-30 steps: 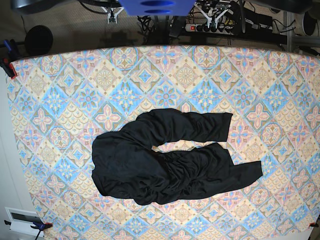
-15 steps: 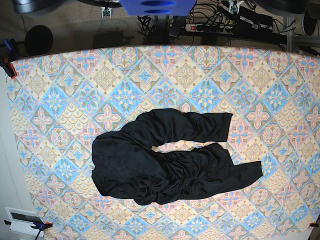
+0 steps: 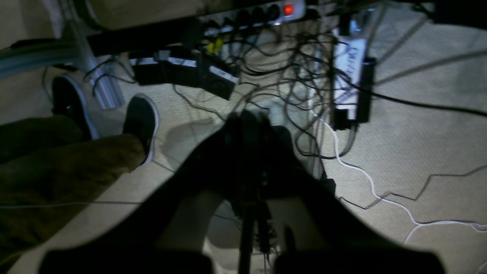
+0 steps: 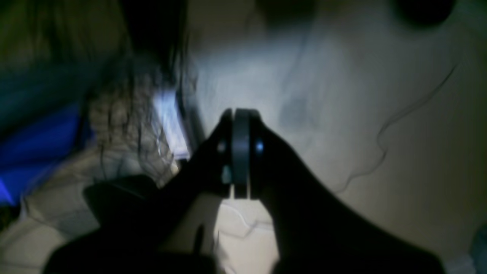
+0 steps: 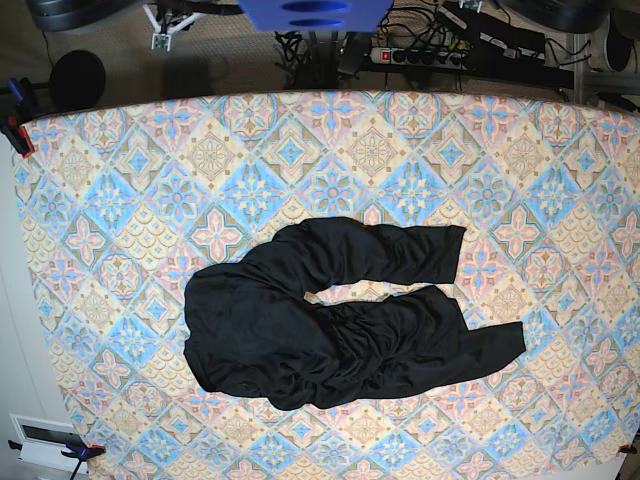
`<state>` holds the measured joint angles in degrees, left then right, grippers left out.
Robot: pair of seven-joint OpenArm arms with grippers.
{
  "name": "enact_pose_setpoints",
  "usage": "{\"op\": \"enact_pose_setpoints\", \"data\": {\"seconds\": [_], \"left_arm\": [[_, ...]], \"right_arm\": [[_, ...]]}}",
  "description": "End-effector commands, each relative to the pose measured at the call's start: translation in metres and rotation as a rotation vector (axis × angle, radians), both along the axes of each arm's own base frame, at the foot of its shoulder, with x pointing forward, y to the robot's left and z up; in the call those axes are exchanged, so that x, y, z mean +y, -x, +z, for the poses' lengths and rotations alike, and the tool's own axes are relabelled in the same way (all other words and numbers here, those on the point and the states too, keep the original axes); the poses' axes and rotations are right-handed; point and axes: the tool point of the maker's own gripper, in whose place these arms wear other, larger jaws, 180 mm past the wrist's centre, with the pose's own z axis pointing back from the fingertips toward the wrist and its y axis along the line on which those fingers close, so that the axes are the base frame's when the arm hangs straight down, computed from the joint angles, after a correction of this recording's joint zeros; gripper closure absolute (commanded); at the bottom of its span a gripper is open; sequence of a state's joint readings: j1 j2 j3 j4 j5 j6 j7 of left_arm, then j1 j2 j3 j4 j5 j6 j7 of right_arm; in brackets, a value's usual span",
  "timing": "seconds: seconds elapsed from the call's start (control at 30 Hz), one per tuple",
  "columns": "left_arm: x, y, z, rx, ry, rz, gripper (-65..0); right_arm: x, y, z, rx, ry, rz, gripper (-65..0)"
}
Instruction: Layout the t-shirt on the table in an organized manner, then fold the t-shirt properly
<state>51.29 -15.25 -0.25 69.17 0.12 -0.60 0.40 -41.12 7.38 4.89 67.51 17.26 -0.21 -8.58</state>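
Black and soft, the plain fabric t-shirt (image 5: 335,315) is lying bunched in a curled heap near the middle of the pastel diamond-tiled table (image 5: 120,200). We are seeing our left gripper (image 3: 249,125) and right gripper (image 4: 239,152) pressing their fingers together on nothing, hanging over the floor off the table.
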Motion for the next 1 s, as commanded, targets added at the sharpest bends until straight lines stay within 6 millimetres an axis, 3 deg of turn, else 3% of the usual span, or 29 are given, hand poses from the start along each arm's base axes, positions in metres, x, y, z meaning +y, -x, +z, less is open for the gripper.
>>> {"op": "enact_pose_setpoints", "data": {"seconds": [0.0, 0.07, 0.17, 0.2, 0.4, 0.53, 0.67, 0.87, 0.97], "left_arm": [[0.004, 0.004, 0.008, -0.008, -0.009, -0.012, -0.2], [0.000, -0.003, 0.016, -0.034, 0.001, -0.021, -0.2], [-0.005, -0.003, 0.027, -0.051, 0.016, -0.019, -0.2], [-0.008, -0.004, 0.032, -0.061, 0.030, 0.001, -0.2], [-0.011, -0.038, 0.066, -0.166, 0.107, 0.069, -0.2], [-0.011, -0.041, 0.084, -0.184, 0.125, 0.044, -0.2], [-0.024, -0.067, 0.101, -0.259, 0.157, 0.020, -0.2], [-0.033, -0.081, 0.116, -0.306, 0.179, 0.014, -0.2], [-0.022, -0.090, 0.120, -0.331, 0.154, 0.022, -0.2]], "right_arm": [[0.014, 0.031, 0.002, 0.064, -0.039, -0.011, 0.0], [0.008, 0.026, 0.009, 0.046, -0.036, -0.016, 0.0], [-0.008, 0.002, 0.022, -0.018, -0.018, 0.012, 0.0], [-0.010, 0.005, 0.026, -0.020, -0.020, 0.009, 0.0], [0.000, -0.021, 0.058, -0.122, -0.044, 0.022, 0.0], [0.005, -0.022, 0.073, -0.150, -0.050, 0.036, 0.0], [0.013, -0.048, 0.095, -0.233, -0.063, 0.058, 0.0], [0.023, -0.062, 0.113, -0.260, -0.082, 0.081, 0.0], [0.029, -0.073, 0.123, -0.281, -0.094, 0.096, 0.0]]}}
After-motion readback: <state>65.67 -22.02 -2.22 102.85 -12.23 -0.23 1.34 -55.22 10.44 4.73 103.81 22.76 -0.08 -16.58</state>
